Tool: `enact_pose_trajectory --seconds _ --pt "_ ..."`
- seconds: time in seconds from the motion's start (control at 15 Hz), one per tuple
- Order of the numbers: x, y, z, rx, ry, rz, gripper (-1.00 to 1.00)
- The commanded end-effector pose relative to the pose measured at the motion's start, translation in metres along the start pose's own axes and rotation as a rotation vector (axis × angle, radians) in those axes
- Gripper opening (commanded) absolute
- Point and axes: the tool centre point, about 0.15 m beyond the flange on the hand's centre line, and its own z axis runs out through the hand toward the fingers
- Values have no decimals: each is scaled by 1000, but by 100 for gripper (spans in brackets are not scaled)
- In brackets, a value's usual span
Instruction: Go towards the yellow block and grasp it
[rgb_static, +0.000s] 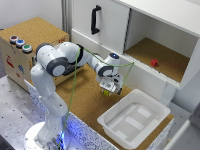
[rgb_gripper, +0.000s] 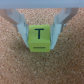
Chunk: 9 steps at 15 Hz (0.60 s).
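Note:
The yellow block (rgb_gripper: 40, 37) is a small yellow cube with a dark "T" on its top face. In the wrist view it sits between my two fingers (rgb_gripper: 23, 31), which lie against its two sides, over the cork surface. My gripper (rgb_gripper: 40, 44) is shut on it. In the exterior view my gripper (rgb_static: 109, 90) points down at the cork tabletop (rgb_static: 90, 100), with a bit of yellow of the block (rgb_static: 106, 90) showing between the fingertips. I cannot tell whether the block rests on the cork or is lifted just off it.
A white tub (rgb_static: 134, 118) stands on the cork at the exterior view's right of my gripper. A small red block (rgb_static: 154, 62) lies in the open cabinet compartment (rgb_static: 165, 55) behind. A cork box with coloured buttons (rgb_static: 20, 42) stands at the exterior view's left.

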Motion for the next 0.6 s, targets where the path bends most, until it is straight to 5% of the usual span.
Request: enact_pose_trajectory --seconds 0.0,0.53 --pt "-1 3 -31 -31 -13 69 -100" --pt "-25 3 -159 -76 115 120 -100"
